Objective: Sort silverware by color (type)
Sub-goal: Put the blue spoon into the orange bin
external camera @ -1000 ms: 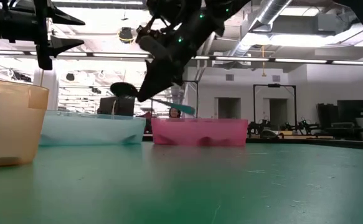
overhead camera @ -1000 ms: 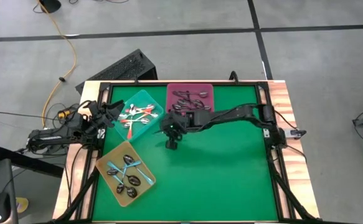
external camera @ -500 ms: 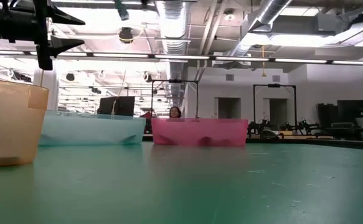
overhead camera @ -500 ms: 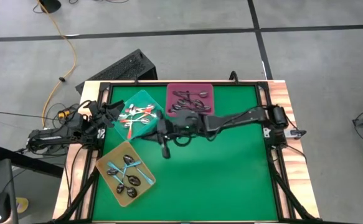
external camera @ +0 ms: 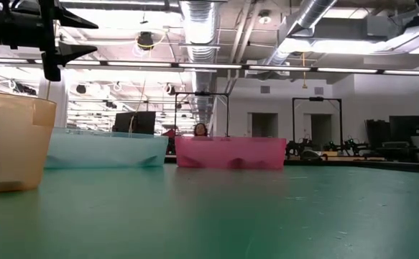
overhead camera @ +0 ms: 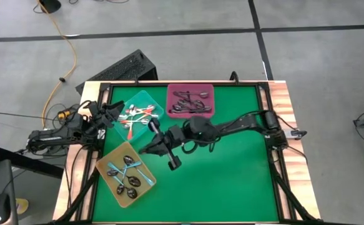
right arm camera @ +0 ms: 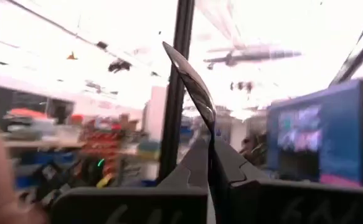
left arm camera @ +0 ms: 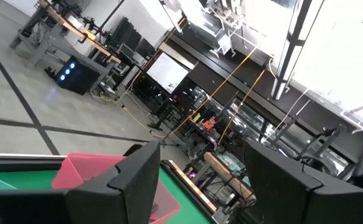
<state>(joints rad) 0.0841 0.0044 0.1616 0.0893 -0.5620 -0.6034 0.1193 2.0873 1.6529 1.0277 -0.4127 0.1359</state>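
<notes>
The right claw [overhead camera: 153, 127] is pinched tight on a single spoon [right arm camera: 192, 86], whose dark, glossy bowl stands up past the two fingers [right arm camera: 231, 171] in the right wrist view. Seen from above, that claw hangs over the green surface [overhead camera: 231, 175], just beside the near corner of the teal tray [overhead camera: 157, 102] and between it and the yellow tray [overhead camera: 104, 164].

The rest of the silverware lies sorted in the trays. Orange-red-handled spoons [overhead camera: 136, 116] fill the teal tray. Dark all-metal spoons [overhead camera: 191, 101] lie in the pink tray [overhead camera: 190, 87] at the far edge of the surface. Light-blue-handled spoons [overhead camera: 130, 172] sit in the yellow tray near the left front corner. The teal and pink trays stand just beside each other; the yellow one is right by the teal one's near corner, apart only from the pink one.

The left claw [overhead camera: 115, 113] waits at the left side of the surface, reaching toward the teal tray's outer edge, its fingers [left arm camera: 128, 177] spread wide apart with nothing between them.

From table height the three trays show as low walls in a row, yellow [external camera: 11, 140], teal [external camera: 105, 151] and pink [external camera: 231, 152], with a large workshop behind. No brand, label or writing can be read anywhere on the trays, arms or spoons.
</notes>
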